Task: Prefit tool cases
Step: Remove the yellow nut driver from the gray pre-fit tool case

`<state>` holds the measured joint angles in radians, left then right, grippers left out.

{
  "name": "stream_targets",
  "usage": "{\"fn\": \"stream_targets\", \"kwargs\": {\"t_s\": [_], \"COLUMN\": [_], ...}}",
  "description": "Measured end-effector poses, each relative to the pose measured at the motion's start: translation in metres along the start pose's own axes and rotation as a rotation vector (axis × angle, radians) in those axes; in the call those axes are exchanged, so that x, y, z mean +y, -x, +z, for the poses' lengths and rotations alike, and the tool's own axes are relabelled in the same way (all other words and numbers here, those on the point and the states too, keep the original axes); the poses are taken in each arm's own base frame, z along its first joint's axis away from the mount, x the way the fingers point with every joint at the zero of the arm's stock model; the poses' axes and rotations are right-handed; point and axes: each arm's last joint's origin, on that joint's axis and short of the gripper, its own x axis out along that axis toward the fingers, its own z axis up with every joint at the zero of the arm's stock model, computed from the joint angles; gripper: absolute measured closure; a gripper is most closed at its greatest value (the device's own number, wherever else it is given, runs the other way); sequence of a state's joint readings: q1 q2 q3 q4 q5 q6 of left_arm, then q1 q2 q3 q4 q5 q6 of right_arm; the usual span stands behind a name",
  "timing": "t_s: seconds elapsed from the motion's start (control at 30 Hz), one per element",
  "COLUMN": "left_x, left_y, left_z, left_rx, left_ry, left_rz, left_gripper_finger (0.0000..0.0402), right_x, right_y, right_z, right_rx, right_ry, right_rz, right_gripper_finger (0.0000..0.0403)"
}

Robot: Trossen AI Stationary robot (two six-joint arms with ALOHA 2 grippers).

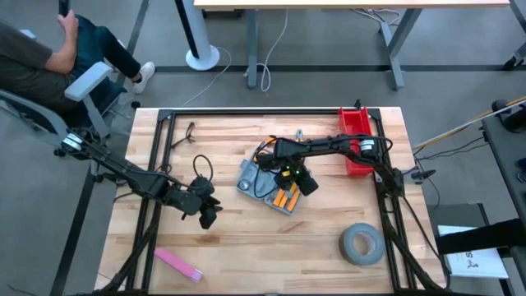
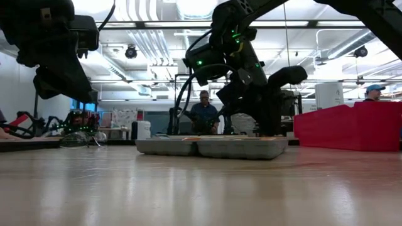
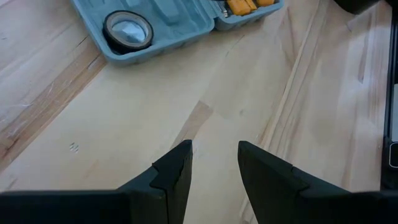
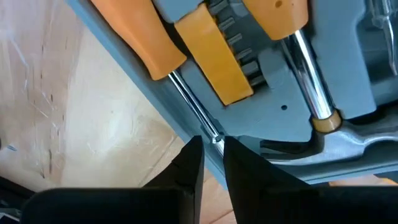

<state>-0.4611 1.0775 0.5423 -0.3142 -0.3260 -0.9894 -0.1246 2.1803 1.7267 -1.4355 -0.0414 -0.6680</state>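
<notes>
While the wooden table (image 1: 246, 247) carries the open blue-grey tool case (image 1: 256, 182) near its middle, the left gripper (image 3: 214, 163) hovers just short of it, fingers parted and empty. Right gripper (image 4: 211, 155) is over the case's orange-handled screwdriver (image 4: 134, 34) (fingers narrowed around its steel shaft tip).

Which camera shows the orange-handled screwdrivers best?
The right wrist view: handles and shafts of the orange-handled screwdrivers fill it. The high view shows small orange strips in the tool case; left wrist, a corner; low view, none.
</notes>
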Motion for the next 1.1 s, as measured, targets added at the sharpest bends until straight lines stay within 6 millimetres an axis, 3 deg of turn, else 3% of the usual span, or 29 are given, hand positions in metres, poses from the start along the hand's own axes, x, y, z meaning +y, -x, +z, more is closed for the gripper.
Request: {"fn": "stream_targets", "kwargs": {"t_s": [0.23,0.57,0.7,0.87,1.1], "left_x": [0.000,0.000,0.000,0.000,0.000], "left_y": [0.000,0.000,0.000,0.000,0.000], "left_z": [0.000,0.000,0.000,-0.001,-0.001], "left_rx": [0.004,0.006,0.011,0.018,0.021], "left_ry": [0.000,0.001,0.001,0.001,0.001], "left_rz": [-0.003,-0.004,-0.007,-0.011,-0.014], "left_gripper_finger": [0.0264,0.0264,0.0264,0.0264,0.0264], "right_x": [-0.003,-0.005,-0.008,-0.014,-0.013], "right_y": [0.000,0.001,0.001,-0.001,-0.011], "right_z": [-0.002,-0.004,-0.006,-0.012,-0.016], "right_rx": [-0.034,-0.053,-0.039,-0.037,-0.011], "right_ry": [-0.009,-0.012,0.017,0.003,0.012], "right_rz": [0.043,0.060,0.038,0.047,0.077], "right_gripper_finger": [0.0346,0.0220,0.0189,0.0182,0.0203]}}
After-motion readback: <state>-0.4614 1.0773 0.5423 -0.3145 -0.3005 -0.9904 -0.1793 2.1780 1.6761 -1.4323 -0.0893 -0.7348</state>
